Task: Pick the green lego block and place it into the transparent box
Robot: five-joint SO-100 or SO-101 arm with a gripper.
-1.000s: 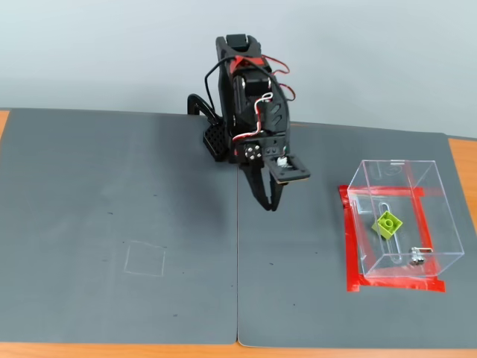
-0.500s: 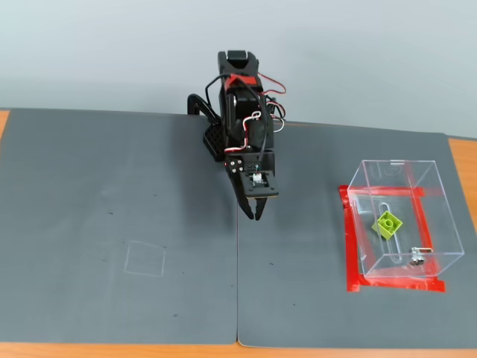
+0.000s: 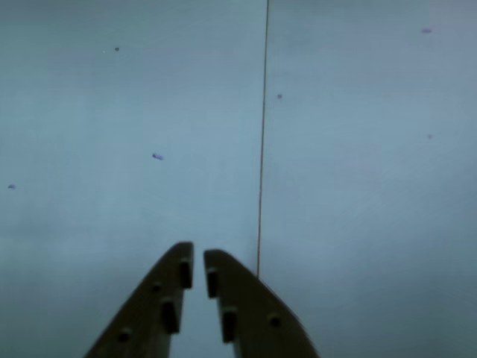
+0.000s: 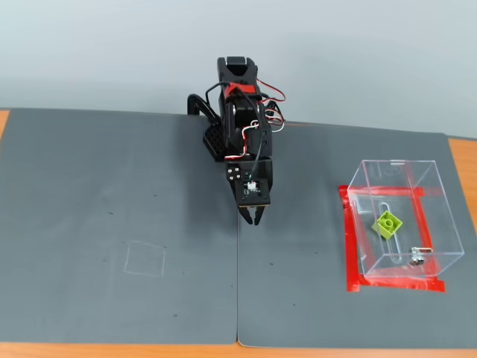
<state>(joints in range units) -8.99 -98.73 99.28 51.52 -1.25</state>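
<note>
In the fixed view the green lego block (image 4: 388,223) lies inside the transparent box (image 4: 440,218), which stands at the right on red tape. My gripper (image 4: 253,218) hangs over the mat's middle, well left of the box, with its jaws nearly together and nothing between them. In the wrist view my gripper (image 3: 198,258) shows two dark fingers with only a narrow gap, above bare grey mat. The block and box are out of the wrist view.
A seam between two grey mats (image 4: 238,283) runs down the middle; it also shows in the wrist view (image 3: 262,149). A faint square outline (image 4: 144,259) is drawn on the left mat. Wooden table edge (image 4: 119,350) runs along the front.
</note>
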